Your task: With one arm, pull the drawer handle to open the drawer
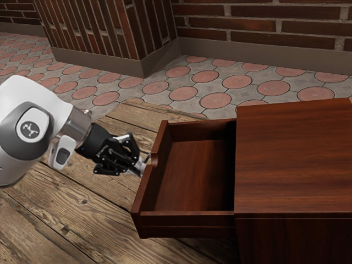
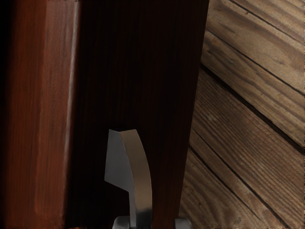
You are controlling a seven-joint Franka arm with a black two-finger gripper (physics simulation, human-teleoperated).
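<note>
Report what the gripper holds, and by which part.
Cannot tell: the gripper sits at the metal handle of the drawer, but a firm hold isn't visible.

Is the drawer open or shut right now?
Open: the drawer sticks well out of the cabinet, its empty inside showing.

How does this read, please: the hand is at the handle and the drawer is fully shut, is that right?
Not quite: the drawer is open, pulled well out of the cabinet, as the exterior view shows. The hand is at the handle, as you say.
</note>
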